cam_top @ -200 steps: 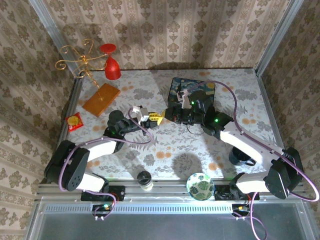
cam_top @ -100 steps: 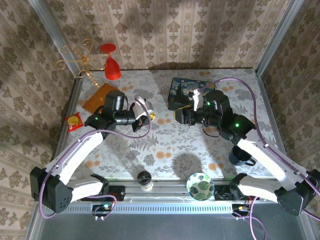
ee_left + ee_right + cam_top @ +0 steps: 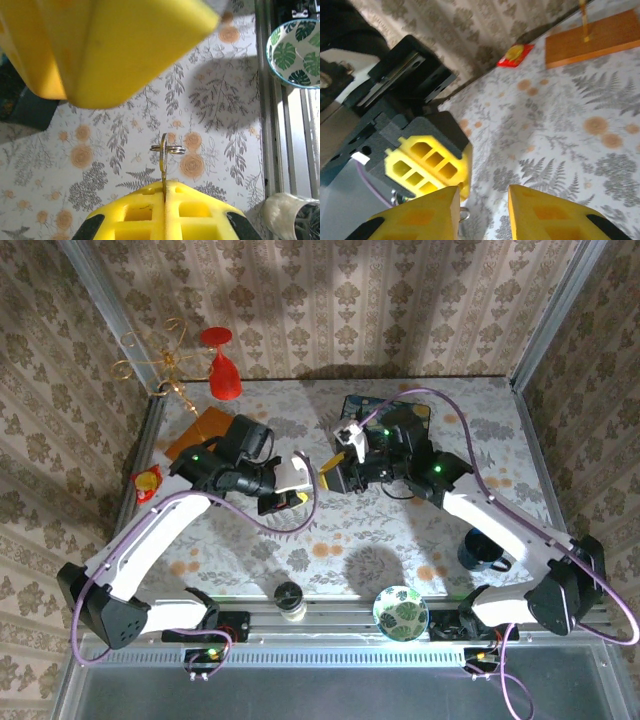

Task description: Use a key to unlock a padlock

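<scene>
Above mid table [image 3: 400,530], both arms meet, end effectors facing, near each other. Left end effector [image 3: 165,186]: pads pressed together, pinching key [image 3: 163,167] edge-on, clear of table; head end with split ring [image 3: 168,148] sticks out, rest buried in grip. Right end effector [image 3: 484,200]: jaws partly apart, nothing between. Judged progress: key lifted and secured, early stage. Left: likely regrip so blade points out, bring key to padlock, insert, turn, open.

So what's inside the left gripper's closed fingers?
A slim metal key sticks out from between the left gripper's shut jaws, with a small ring through its free end. The jaws cover the clamped end.
</scene>
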